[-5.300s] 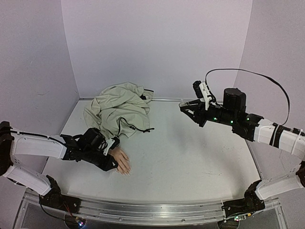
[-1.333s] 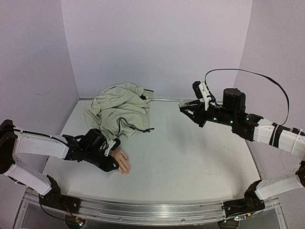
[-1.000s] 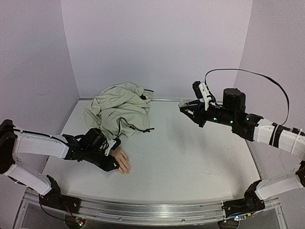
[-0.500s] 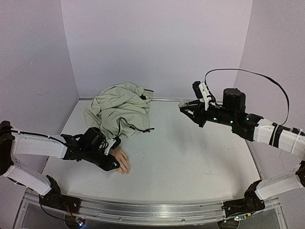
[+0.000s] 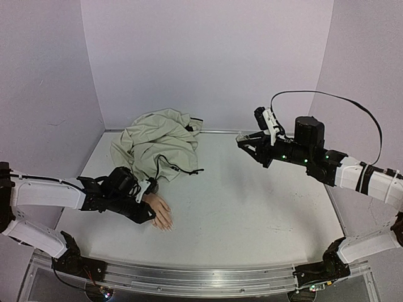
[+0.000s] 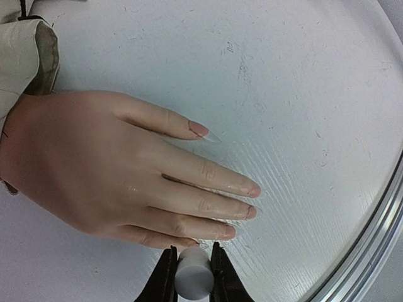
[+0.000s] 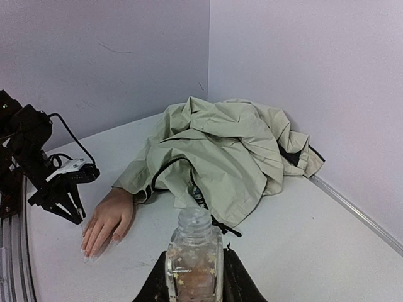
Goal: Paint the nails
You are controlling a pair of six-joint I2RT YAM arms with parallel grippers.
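The nails (image 6: pixel 254 189) tip the right-hand ends of the fingers of the mannequin hand (image 6: pixel 94 170). It lies flat, palm down, on the table (image 6: pixel 302 82), at the lower left of the overhead frame. In my left wrist view the fingers run left to right, dipping slightly, so the nails lie up and to the right of my left gripper (image 6: pixel 192 280). Its jaws are pinching a white round handle (image 6: pixel 194 275) just beside the lowest finger. I can't see any bristles.

This arm is much the nearer one. I judge the next stroke needs a short shift rightward along that finger. The beige sleeve (image 6: pixel 25 56) sits upper left, out of the way, and the metal rail (image 6: pixel 371 239) curves across the lower right.

My right gripper (image 7: pixel 194 283) is well apart, at the upper right overhead, its jaws clamped on a small glass bottle (image 7: pixel 194 251) whose neck looks open. The crumpled jacket (image 7: pixel 220 151) is heaped beyond the hand.
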